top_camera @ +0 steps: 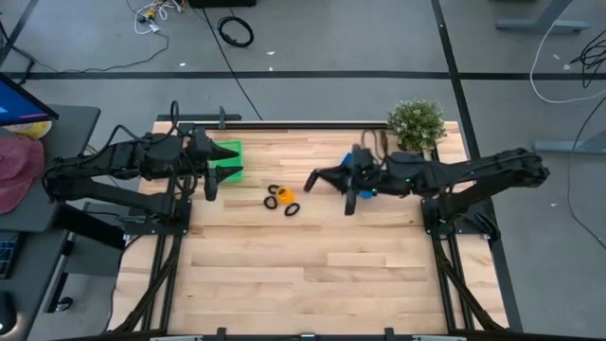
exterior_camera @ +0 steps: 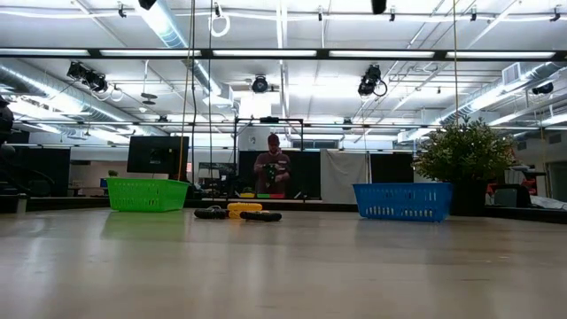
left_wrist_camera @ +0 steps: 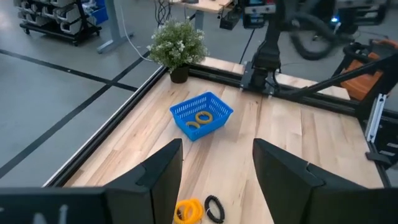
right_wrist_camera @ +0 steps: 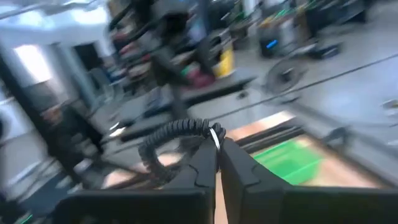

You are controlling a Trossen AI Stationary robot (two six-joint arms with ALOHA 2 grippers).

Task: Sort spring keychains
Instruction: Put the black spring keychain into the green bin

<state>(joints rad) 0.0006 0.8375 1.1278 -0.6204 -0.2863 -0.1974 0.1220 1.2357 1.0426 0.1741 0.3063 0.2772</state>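
**Right claw clenched on a black keychain above the counter**

The right claw [right_wrist_camera: 217, 146] is clenched on a black spring keychain [right_wrist_camera: 177, 132], whose coil is pinched between the fingertips and arcs out to one side. In the high view this claw [top_camera: 311, 181] sits out over the middle of the counter [top_camera: 312, 275], just left of the blue basket [top_camera: 363, 169], which the arm largely covers.

The left claw [left_wrist_camera: 217, 165] is released, its fingers [left_wrist_camera: 163, 169] parted about halfway with nothing between them. It hangs at the left side of the counter, over the green basket [top_camera: 228, 157].

A small cluster of spring keychains lies on the bare wood between the two baskets: one orange keychain [top_camera: 284, 196] with loose black keychains [top_camera: 292, 209] touching or just beside it. In the low view they sit flat on the counter, nearer the green basket than the blue one.

Inside the blue basket [left_wrist_camera: 200, 115], the left wrist view shows two orange rings [left_wrist_camera: 201, 118] lying on its floor.

A potted plant [top_camera: 416, 124] stands at the far right corner of the counter, just beyond the blue basket. A person [exterior_camera: 272, 168] shows in the room beyond.
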